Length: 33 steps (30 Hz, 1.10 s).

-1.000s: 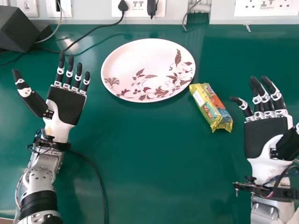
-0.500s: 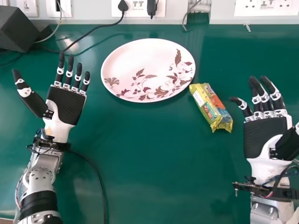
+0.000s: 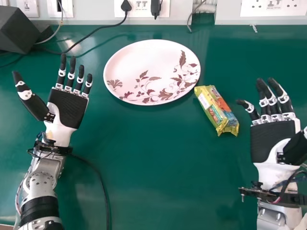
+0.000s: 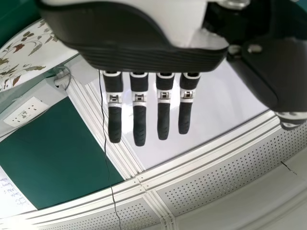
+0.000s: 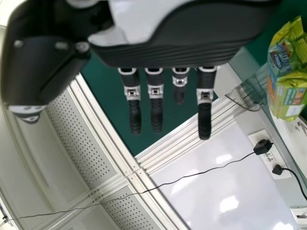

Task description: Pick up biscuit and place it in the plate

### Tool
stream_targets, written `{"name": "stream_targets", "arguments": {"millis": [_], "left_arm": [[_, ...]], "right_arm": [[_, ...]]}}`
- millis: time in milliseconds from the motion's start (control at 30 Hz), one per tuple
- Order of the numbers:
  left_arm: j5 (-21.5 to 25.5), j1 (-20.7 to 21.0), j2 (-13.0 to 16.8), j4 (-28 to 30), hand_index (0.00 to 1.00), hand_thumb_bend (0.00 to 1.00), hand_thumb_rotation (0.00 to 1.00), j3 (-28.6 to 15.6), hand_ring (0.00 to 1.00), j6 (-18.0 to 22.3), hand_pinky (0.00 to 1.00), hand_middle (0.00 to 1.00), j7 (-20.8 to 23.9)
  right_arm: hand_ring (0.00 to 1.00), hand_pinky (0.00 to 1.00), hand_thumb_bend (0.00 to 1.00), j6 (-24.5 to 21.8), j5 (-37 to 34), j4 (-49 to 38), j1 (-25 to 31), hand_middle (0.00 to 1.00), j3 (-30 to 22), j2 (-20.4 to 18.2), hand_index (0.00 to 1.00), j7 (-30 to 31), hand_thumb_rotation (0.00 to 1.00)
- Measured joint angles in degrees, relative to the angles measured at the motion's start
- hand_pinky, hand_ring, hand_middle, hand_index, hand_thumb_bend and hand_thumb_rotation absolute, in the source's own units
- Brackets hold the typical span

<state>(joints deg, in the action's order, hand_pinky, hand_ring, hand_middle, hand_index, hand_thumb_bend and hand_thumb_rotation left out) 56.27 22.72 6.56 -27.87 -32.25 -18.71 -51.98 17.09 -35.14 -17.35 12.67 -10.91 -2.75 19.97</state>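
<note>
I've got the yellow, foil-wrapped biscuit packet [image 3: 217,110] lying slantwise on the green tabletop [image 3: 158,163], its far end right by the rim of the white, leaf-patterned oval plate [image 3: 139,60]; whether they touch, I can't tell. My black-and-white right hand [image 3: 273,141] is the nearer one, palm up, fingers extended, holding nothing. The matching left hand [image 3: 68,108] lies open beyond the plate's left side. So, reaching is the step: I'd roll the right palm inward, come in low with thumb and fingers astride the packet's middle, and close gently, since the wrapper could slide or the biscuits crack. Then lift clear of that rim.
</note>
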Motion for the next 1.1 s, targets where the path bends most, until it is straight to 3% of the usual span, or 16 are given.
{"name": "stream_targets", "arguments": {"millis": [733, 1100], "left_arm": [[0.0, -0.1, -0.1, 0.4, 0.82, 0.98, 0.74, 0.0, 0.69, -0.4, 0.61, 0.8, 1.2], [-0.2, 0.5, 0.1, -0.4, 0.85, 0.99, 0.72, 0.0, 0.73, -0.4, 0.62, 0.84, 0.9]], "right_arm": [[0.68, 0.54, 0.95, 0.0, 0.3, -0.2, 0.5, 0.8, 0.2, 0.5, 0.74, -0.2, 0.69], [0.68, 0.54, 0.95, 1.4, 12.2, -6.2, 2.2, 0.79, 1.3, 0.4, 0.74, -6.2, 0.7]]}}
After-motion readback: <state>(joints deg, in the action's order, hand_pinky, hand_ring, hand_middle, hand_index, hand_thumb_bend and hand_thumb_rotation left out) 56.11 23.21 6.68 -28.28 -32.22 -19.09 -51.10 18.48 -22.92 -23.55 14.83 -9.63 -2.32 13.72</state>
